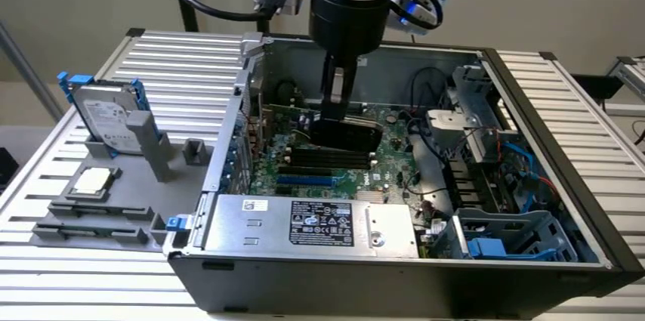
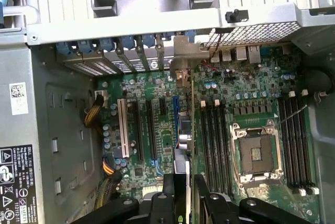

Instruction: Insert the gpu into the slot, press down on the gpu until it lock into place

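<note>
Two fingers (image 2: 168, 195) of the end effector (image 2: 184, 182) clamp the gpu (image 1: 348, 134) upright, near the slot (image 1: 304, 180)

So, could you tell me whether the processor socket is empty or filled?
Empty: the processor socket shows bare contacts, no chip seated.
</note>
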Robot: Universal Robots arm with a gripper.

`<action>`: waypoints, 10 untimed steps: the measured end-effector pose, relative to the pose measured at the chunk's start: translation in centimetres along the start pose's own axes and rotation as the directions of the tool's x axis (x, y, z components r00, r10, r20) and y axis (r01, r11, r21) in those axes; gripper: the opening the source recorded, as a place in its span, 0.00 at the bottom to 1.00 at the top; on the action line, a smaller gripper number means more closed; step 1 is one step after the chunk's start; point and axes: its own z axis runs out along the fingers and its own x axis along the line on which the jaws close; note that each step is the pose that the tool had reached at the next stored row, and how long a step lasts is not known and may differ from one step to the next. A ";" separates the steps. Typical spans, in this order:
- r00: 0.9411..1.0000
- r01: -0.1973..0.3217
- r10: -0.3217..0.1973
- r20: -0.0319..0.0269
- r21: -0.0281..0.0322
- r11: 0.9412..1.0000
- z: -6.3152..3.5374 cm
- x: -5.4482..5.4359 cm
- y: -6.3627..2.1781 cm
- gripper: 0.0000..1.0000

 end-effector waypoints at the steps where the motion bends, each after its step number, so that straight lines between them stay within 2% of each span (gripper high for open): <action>1: 1.000 0.004 -0.004 0.002 0.000 1.000 0.14 0.1 0.04 0.26; 10: 0.999 0.039 -0.039 0.019 -0.002 0.999 1.56 1.0 0.70 0.26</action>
